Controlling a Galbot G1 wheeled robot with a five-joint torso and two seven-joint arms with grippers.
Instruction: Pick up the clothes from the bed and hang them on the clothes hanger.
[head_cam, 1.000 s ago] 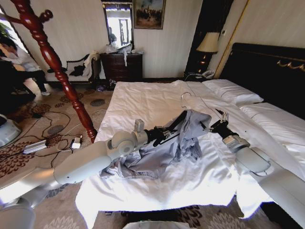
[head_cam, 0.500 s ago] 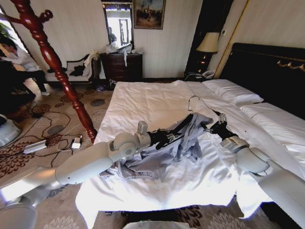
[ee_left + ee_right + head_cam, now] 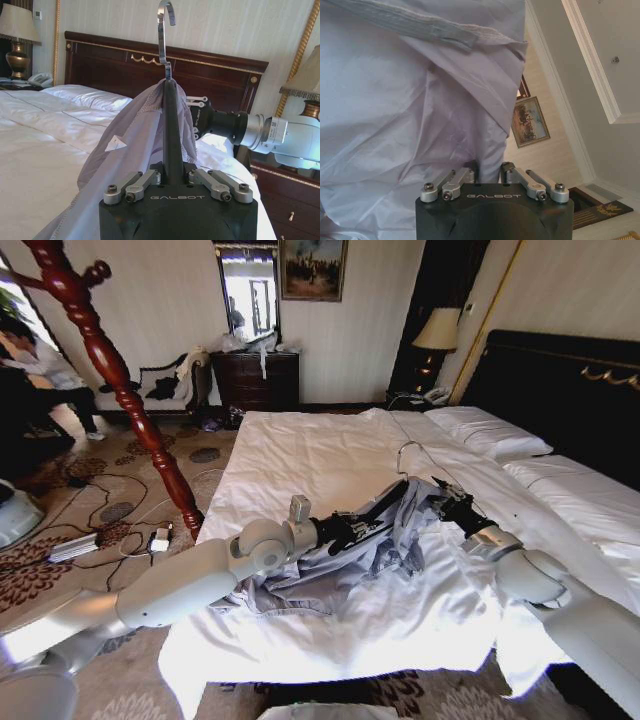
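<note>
The light blue-grey clothes point(image 3: 325, 570) lie bunched on the white bed point(image 3: 300, 450), with their upper part lifted over the black clothes hanger point(image 3: 385, 502). My left gripper point(image 3: 352, 528) is shut on the hanger's bar, seen up close as the clothes hanger point(image 3: 172, 130) with its silver hook point(image 3: 165, 30) pointing up and fabric point(image 3: 130, 140) draped over one shoulder. My right gripper point(image 3: 447, 502) is at the garment's far side, beside the hanger. In the right wrist view the gripper point(image 3: 490, 172) is closing on a fold of the clothes point(image 3: 410, 100).
A red turned wooden post point(image 3: 120, 380) stands left of the bed above cables on the carpet point(image 3: 110, 520). The black headboard point(image 3: 560, 380) and pillows point(image 3: 490, 430) are at the right. A dresser point(image 3: 255, 378) and lamp point(image 3: 437, 332) stand along the far wall.
My right gripper has moved in toward the garment and hanger. The left gripper and hanger have shifted slightly to the right, and the fabric sits about as high on the hanger as before.
</note>
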